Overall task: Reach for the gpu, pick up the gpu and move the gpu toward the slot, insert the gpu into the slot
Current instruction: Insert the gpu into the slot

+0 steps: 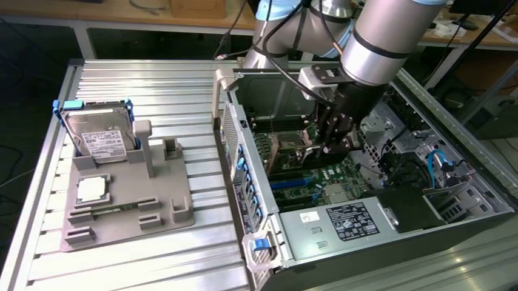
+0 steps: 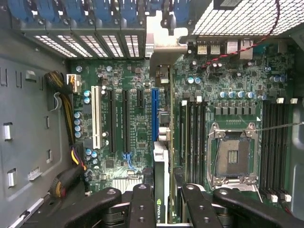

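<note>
Claw: the claw [image 2: 166, 189] is pinching the gpu [image 2: 159, 204], with a black finger [image 2: 142, 204] on each flat face of the card.
Arm: the grey arm [image 1: 380, 42] comes in from the top of the exterior frame. Its tip is down inside the open computer case [image 1: 267, 242], just right of frame centre.
Gpu: held on edge with its thin side toward the wrist camera, a small logo sticker showing between the fingers. It runs lengthwise above the green motherboard [image 2: 137, 95].
Slot: the long blue slot [image 2: 155, 116] lies parallel to the card and just beside it. I cannot tell whether the card's edge touches it.
Other side of card: black memory slots [image 2: 192, 133], then the open metal CPU socket [image 2: 232, 154].
Desk: a slatted aluminium desk [image 1: 162, 85] carries a grey holder [image 1: 130, 206] at the exterior view's left.
Holder: a hard drive [image 1: 101, 138] with blue clips stands upright in it, and a square silver CPU chip [image 1: 93, 189] lies flat.
</note>
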Tool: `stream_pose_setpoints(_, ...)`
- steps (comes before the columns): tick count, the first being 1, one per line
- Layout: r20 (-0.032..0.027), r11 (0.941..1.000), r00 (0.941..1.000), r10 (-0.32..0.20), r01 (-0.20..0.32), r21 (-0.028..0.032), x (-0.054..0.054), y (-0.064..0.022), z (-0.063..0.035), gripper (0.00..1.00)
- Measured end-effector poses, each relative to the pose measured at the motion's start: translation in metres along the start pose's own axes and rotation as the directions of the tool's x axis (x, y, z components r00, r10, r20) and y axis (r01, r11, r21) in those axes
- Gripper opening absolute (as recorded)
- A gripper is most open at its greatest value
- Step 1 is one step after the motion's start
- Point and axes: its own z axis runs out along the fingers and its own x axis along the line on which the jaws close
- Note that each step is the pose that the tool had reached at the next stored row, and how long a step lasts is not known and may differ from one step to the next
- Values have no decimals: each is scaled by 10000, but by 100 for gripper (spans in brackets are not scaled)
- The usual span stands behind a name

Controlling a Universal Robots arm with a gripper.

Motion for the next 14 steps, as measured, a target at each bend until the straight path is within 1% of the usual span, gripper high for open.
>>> stream_pose_setpoints(6, 18, 10000, 10000, 0, 0, 5, 12, 58, 7, 27)
stream_pose_setpoints(14, 26, 10000, 10000, 0, 0, 10, 19, 118, 18, 27)
